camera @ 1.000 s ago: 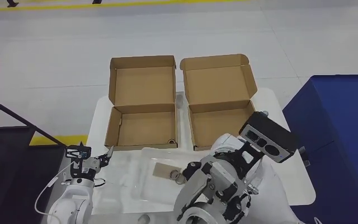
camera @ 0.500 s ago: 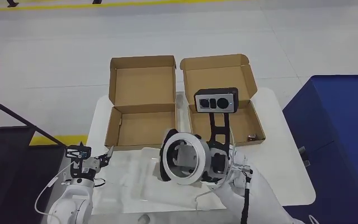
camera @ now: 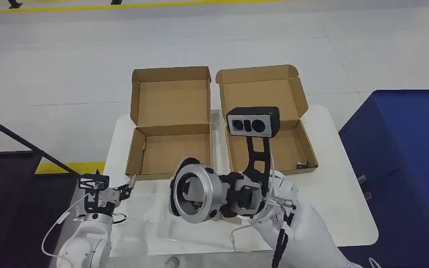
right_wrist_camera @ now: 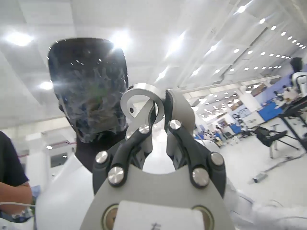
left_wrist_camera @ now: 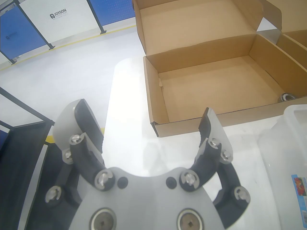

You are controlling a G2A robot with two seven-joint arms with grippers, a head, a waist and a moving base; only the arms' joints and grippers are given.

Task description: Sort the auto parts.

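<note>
Metal ring (right_wrist_camera: 140, 89) in hand, not yet placed.
Left claw (left_wrist_camera: 146, 118) hangs released beside the left box (left_wrist_camera: 215, 87), which holds a bearing (left_wrist_camera: 285, 96). Right claw (right_wrist_camera: 160, 104) grips the ring aloft, turned upward. Advised: turn the wrist down over the matching box before release.

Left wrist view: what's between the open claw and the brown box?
Just bare white table lies between the left gripper and the cardboard box; the left wrist view shows it.
</note>
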